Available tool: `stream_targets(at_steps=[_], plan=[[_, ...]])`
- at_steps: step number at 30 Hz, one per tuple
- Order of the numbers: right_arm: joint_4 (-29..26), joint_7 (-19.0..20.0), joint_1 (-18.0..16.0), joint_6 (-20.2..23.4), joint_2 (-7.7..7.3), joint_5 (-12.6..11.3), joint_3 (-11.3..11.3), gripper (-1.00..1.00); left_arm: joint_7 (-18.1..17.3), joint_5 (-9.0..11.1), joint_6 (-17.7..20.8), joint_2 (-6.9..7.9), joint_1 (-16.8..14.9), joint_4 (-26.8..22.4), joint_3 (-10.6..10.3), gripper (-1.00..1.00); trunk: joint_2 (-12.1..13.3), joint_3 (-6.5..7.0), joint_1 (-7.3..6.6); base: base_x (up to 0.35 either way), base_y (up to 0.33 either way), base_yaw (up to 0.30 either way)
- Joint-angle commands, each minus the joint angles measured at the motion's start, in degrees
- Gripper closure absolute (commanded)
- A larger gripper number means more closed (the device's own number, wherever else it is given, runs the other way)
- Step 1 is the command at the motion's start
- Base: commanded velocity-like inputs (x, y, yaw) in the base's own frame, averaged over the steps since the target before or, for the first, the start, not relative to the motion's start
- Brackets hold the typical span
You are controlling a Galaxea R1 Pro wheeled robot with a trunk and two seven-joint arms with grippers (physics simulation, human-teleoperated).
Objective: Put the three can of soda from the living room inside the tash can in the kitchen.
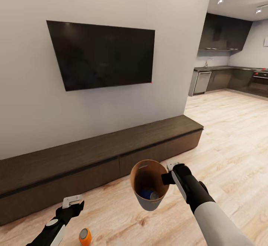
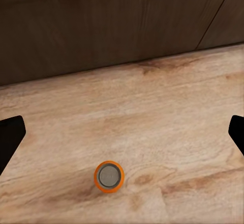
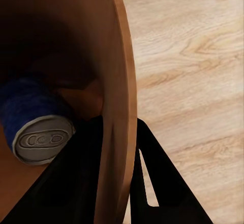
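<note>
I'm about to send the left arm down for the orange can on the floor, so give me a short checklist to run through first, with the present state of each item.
1. Left gripper open: ok, its fingers are spread wide in the left wrist view.
2. Orange can upright and free: ok, it stands on the floor, grey top up, nothing touching it.
3. Can centred between the fingers: roughly ok, it sits just left of the midline and low in the frame.
4. Right gripper shut on the trash can: ok, its fingers pinch the wall at the rim.
5. Blue can inside the bucket: ok, lying at the bottom.
6. Third can: cannot tell where it is.
</note>
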Motion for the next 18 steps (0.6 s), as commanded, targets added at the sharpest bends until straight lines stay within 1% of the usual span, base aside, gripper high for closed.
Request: stream_targets(at_steps=[1, 3, 4, 5, 7, 9, 12, 18], plan=[[-0.06, 0.21, -0.03, 0.02, -0.44, -0.72, -0.06, 1.0, 0.0, 0.0, 0.0, 0.0, -0.01, 0.0, -0.01, -1.0, -0.42, -0.18, 0.22, 0.0, 0.0, 0.0], [-0.11, 0.21, -0.07, 0.04, -1.34, -0.71, -0.09, 1.0, 0.0, 0.01, 0.0, 0.0, -0.02, 0.0, 0.0, -1.0, -1.22, -0.54, 0.66, 0.0, 0.0, 0.0], [-1.07, 0.21, -0.1, 0.17, -1.99, -0.71, -0.1, 1.0, 0.0, 0.01, 0.0, 0.0, -0.01, 0.0, 0.01, -1.0, -1.63, -0.72, 0.88, 0.0, 0.0, 0.0], [-2.41, 0.21, -0.11, 0.84, -2.15, -0.71, -0.11, 1.0, 0.0, 0.02, 0.0, 0.0, -0.02, 0.0, 0.01, -1.0, -2.03, -0.89, 1.1, 0.0, 0.0, 0.0], [-6.02, 0.21, -0.12, 3.38, -2.32, -0.7, -0.11, 1.0, 0.0, 0.03, 0.0, 0.0, 0.0, 0.0, 0.01, -1.0, -2.83, -1.25, 1.54, 0.0, 0.0, 0.0], [-8.11, 0.21, -0.12, 4.21, -2.38, -0.68, -0.11, 1.0, 0.0, 0.04, 0.0, 0.0, -0.01, 0.0, 0.01, -1.0, -3.63, -1.61, 1.98, 0.0, 0.0, 0.0], [-9.56, 0.21, -0.22, 4.72, -2.41, -0.65, -0.11, 1.0, 0.0, 0.04, 0.0, 0.0, -0.01, 0.0, 0.01, -1.0, -4.83, -2.15, 2.64, 0.0, 0.0, 0.0], [-10.52, 0.15, -0.8, 5.11, -2.51, -0.6, -0.12, 1.0, 0.0, 0.03, 0.0, 0.0, -0.02, 0.0, 0.02, -1.0, -7.24, -3.23, 3.96, 0.0, 0.0, 0.0]])
